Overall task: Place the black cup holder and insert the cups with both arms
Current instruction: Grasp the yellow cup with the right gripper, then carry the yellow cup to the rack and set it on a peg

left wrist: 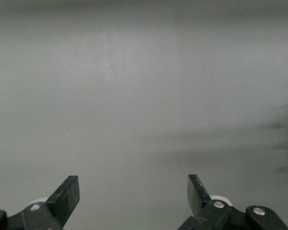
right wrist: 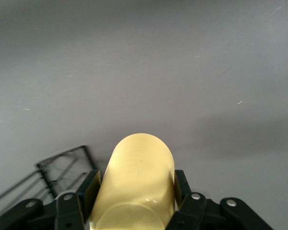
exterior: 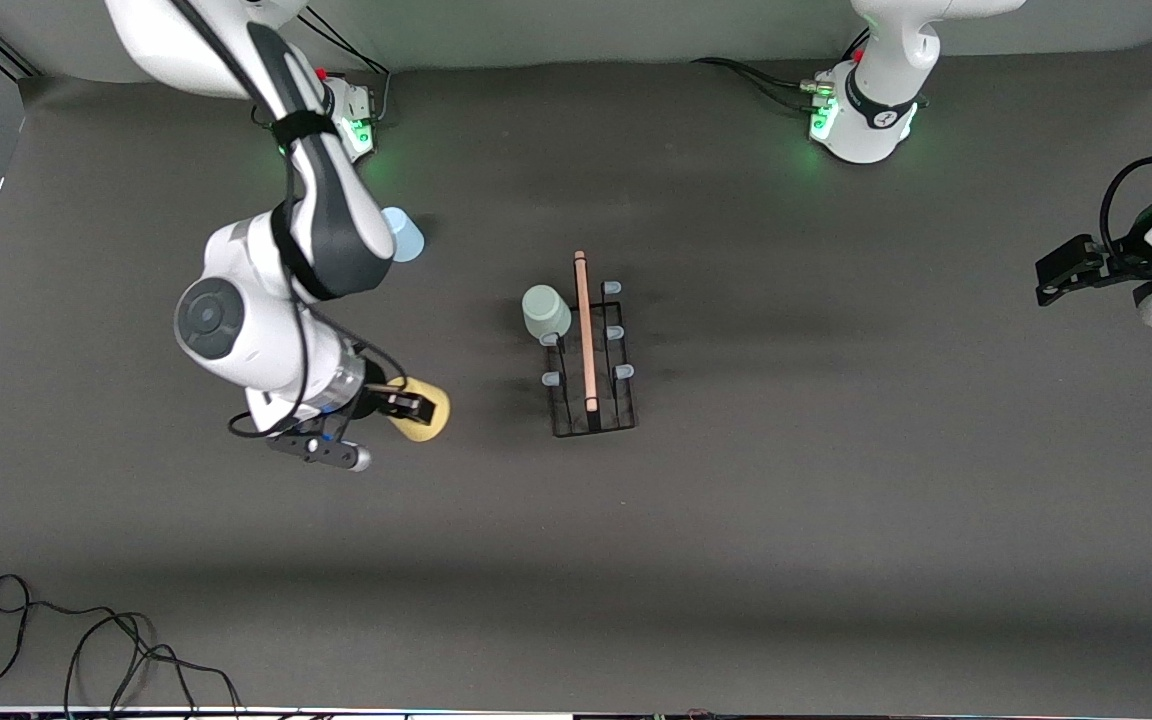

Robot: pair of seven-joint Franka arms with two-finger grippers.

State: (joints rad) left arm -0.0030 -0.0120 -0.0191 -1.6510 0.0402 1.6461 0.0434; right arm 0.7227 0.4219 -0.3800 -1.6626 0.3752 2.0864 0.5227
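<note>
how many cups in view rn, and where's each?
3. The green cup sits upturned on a prong of the black cup holder. The yellow cup is clamped in the right gripper. The blue cup lies near the right arm's base, partly hidden by that arm.

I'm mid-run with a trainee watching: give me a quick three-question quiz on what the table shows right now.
1. True or false: the right gripper is shut on the yellow cup.
2. Which cup already sits on a prong of the black cup holder? A) pale blue cup B) pale green cup C) yellow cup
3. Fill in: the left gripper waits with its jaws ____, holding nothing.

Key:
1. True.
2. B: the pale green cup is on the holder; the pale blue cup lies on the table near the right arm's base.
3. Open.
</note>
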